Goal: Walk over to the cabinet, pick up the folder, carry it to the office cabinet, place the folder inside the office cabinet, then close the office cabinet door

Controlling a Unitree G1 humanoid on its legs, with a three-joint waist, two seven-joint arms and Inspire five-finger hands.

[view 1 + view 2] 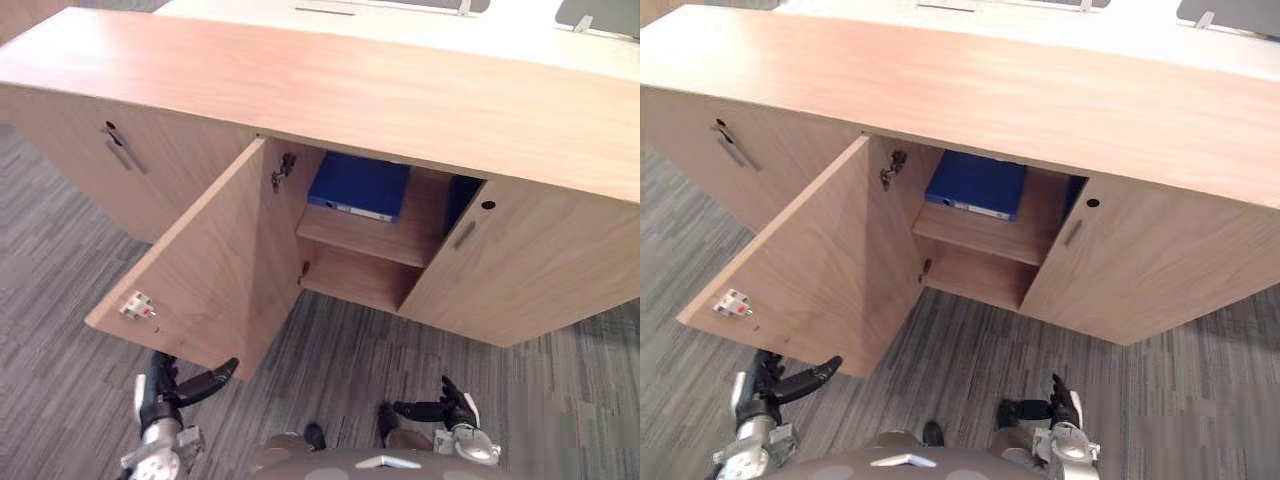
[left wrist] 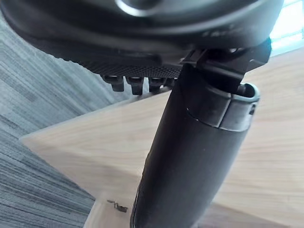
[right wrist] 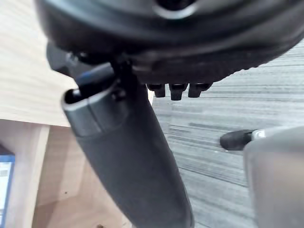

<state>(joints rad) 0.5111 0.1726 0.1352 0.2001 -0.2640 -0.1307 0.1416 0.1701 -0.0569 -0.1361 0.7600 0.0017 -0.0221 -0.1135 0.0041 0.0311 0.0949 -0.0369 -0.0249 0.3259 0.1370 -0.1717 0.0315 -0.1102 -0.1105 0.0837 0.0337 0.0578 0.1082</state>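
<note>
A blue folder [image 1: 360, 187] lies flat on the upper shelf inside the low wooden cabinet [image 1: 350, 90]. The cabinet's left door [image 1: 200, 270] is swung wide open towards me. My left hand [image 1: 165, 390] hangs low just below that door's lower edge, open and holding nothing. Lower right, my right hand [image 1: 450, 408] is over the carpet in front of the opening, also open and empty. In the left wrist view, the left hand's thumb [image 2: 190, 156] stands before the door's wood. The right wrist view catches an edge of the folder [image 3: 4, 190].
The open door juts out over the grey striped carpet [image 1: 60, 330] on my left. The cabinet's right door [image 1: 530, 260] is shut, with a bar handle [image 1: 465, 234]. Another shut door with a handle [image 1: 122, 152] is at far left. A pale desk [image 1: 450, 25] stands behind.
</note>
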